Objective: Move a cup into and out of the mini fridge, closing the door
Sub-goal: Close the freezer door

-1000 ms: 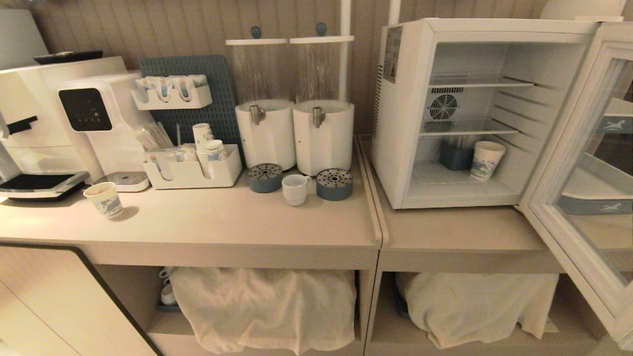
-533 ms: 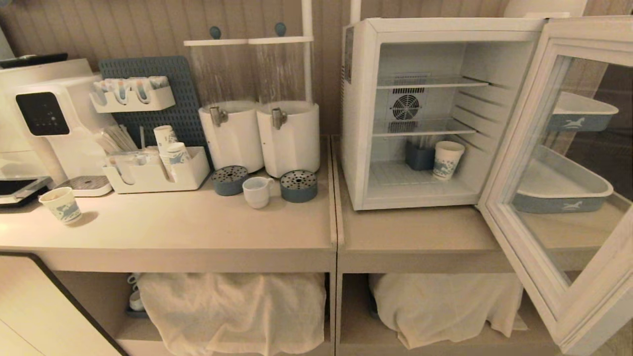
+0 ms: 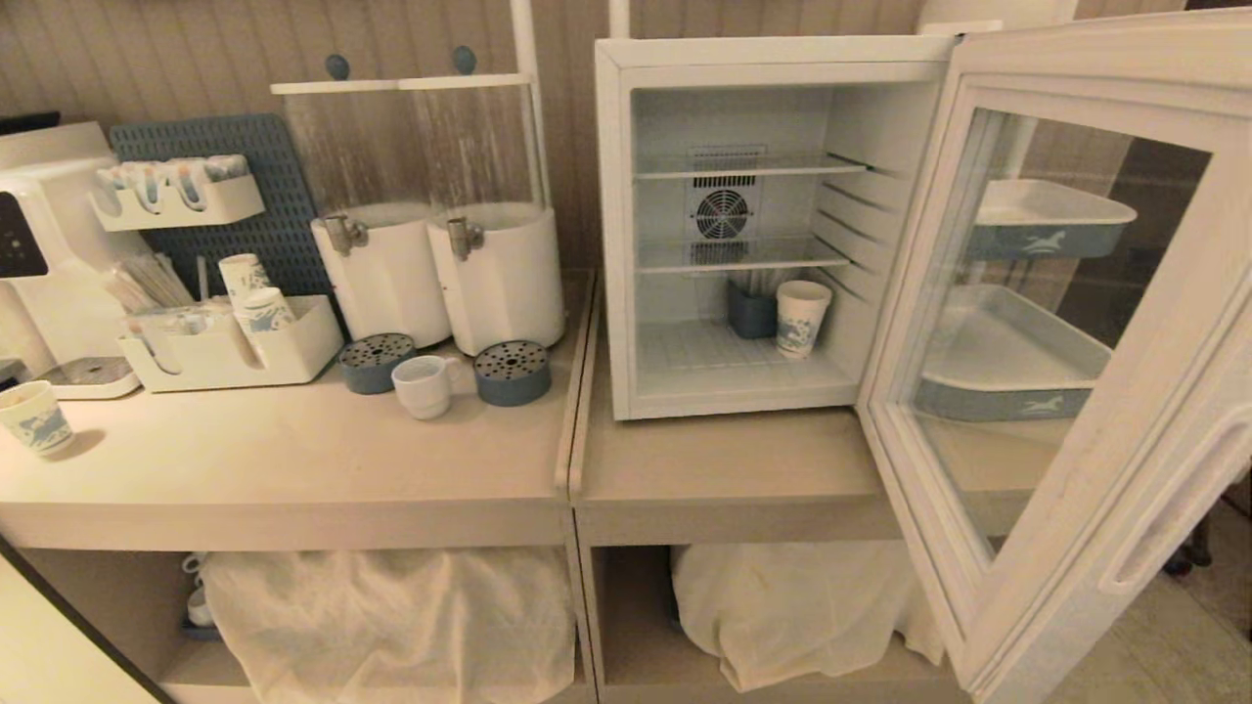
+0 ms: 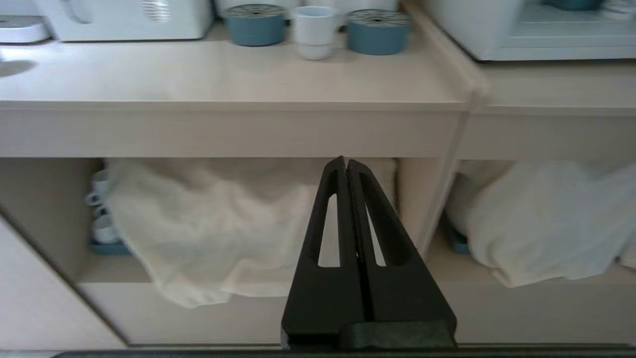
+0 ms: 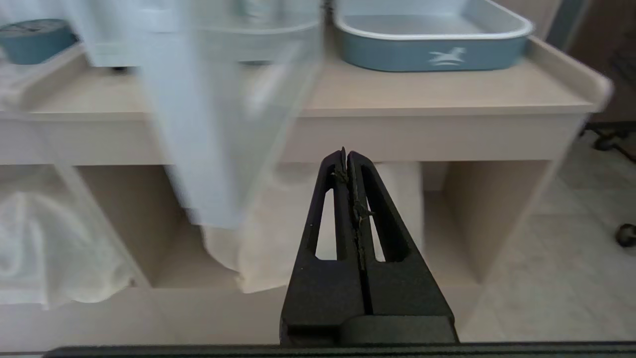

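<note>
We see the cup (image 3: 423,385) on the counter (image 3: 293,469), between two blue drip trays, left of the fridge (image 3: 729,225); its door (image 3: 1066,332) stands wide open at right. Left gripper (image 4: 347,161) and right gripper (image 5: 346,153) hang low before the counter, both clenched, empty.

No lettering can be read; only a white horse emblem shows on the blue tray (image 5: 432,47).
</note>
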You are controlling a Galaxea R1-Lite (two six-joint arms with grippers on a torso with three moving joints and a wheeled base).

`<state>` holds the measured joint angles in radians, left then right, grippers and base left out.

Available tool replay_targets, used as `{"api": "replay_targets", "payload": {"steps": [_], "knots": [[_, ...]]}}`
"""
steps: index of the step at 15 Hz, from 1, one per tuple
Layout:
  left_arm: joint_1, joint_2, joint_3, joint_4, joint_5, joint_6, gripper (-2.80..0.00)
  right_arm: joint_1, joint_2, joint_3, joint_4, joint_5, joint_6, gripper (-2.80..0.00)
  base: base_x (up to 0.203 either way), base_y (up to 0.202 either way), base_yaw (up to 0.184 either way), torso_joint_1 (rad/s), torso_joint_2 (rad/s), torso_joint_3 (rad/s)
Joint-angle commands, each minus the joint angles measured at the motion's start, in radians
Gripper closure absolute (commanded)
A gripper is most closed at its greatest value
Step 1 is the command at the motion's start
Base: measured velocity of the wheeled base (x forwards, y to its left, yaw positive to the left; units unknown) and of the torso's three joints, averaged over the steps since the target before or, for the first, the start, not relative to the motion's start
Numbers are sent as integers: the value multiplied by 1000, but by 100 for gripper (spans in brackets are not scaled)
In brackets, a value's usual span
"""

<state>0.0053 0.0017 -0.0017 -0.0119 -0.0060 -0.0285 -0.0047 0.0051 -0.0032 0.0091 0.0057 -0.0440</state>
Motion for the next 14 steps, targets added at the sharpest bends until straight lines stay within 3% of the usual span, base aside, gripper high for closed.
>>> {"api": "replay_targets", "payload": {"steps": [1, 6, 8, 10, 14], "knots": [[1, 0, 0, 0, 0, -1, 0, 0, 2, 0, 0, 0, 0, 0, 0, -194, -7, 3, -2, 3], [1, 0, 2, -1, 0, -2, 0, 0, -2, 2, -4, -1, 6, 0, 0, -191, -9, 5, 4, 1], [1, 0, 0, 0, 0, -4, 0, 0, -5, -3, -15, -11, 50, 0, 0, -115, -7, -1, 2, 5], [1, 0, 0, -2, 0, -2, 0, 0, -4, -112, 3, -23, 84, 0, 0, 0, 0, 0, 0, 0], [1, 0, 1, -2, 0, -2, 0, -1, 116, -482, 185, -47, 153, 0, 0, 0, 0, 0, 0, 0]]}}
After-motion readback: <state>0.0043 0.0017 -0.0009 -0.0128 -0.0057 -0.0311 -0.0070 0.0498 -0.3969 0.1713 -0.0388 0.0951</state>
